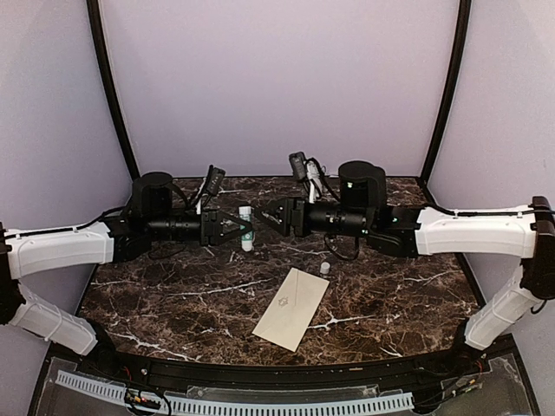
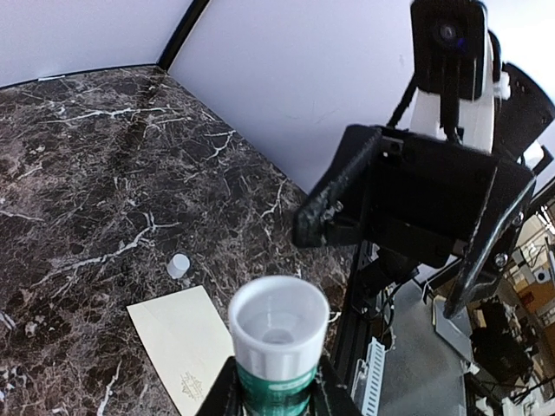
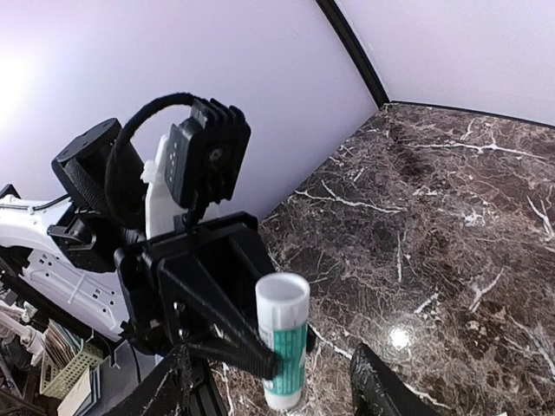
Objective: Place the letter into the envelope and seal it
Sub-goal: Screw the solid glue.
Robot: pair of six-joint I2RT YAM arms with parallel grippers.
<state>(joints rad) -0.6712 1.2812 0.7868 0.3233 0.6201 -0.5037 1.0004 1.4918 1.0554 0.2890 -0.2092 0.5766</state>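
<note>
The cream envelope [image 1: 291, 308] lies flat and slanted on the marble table, near the front middle; its corner and emblem also show in the left wrist view [image 2: 186, 342]. The letter is out of view. My left gripper [image 1: 246, 232] is shut on a green-and-white glue stick [image 1: 246, 227], held upright above the table with its white open end up [image 2: 277, 322]. A small white cap [image 1: 324, 268] lies on the table beside the envelope's far corner. My right gripper [image 1: 264, 214] faces the stick from the right, open and empty, with the stick [image 3: 284, 338] a little beyond its fingers.
Both arms reach in level from the sides and meet over the back middle of the dark marble table [image 1: 156, 303]. Lilac walls close the back and sides. A black rail [image 1: 260, 368] runs along the table's near edge.
</note>
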